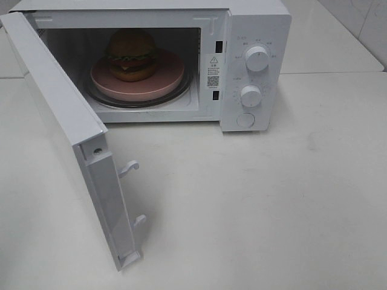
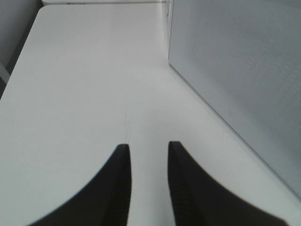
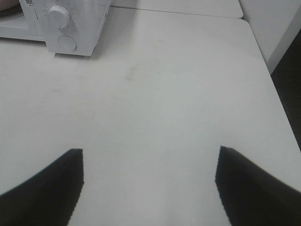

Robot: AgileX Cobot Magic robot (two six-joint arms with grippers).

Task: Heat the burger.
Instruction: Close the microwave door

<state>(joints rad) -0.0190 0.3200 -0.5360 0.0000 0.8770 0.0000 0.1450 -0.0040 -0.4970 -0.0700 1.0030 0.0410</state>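
The burger, with a brown bun and a green frill, sits on a pink plate inside the white microwave. The microwave door is swung wide open to the left. Neither gripper shows in the high view. In the left wrist view my left gripper hovers over bare table beside the door panel, its fingers a narrow gap apart with nothing between them. My right gripper stands wide open over the table, some way in front of the microwave's control panel.
The control panel carries two knobs and a round button. Two latch hooks stick out from the open door's edge. The white table stretches in front and to the right, and its right edge drops off.
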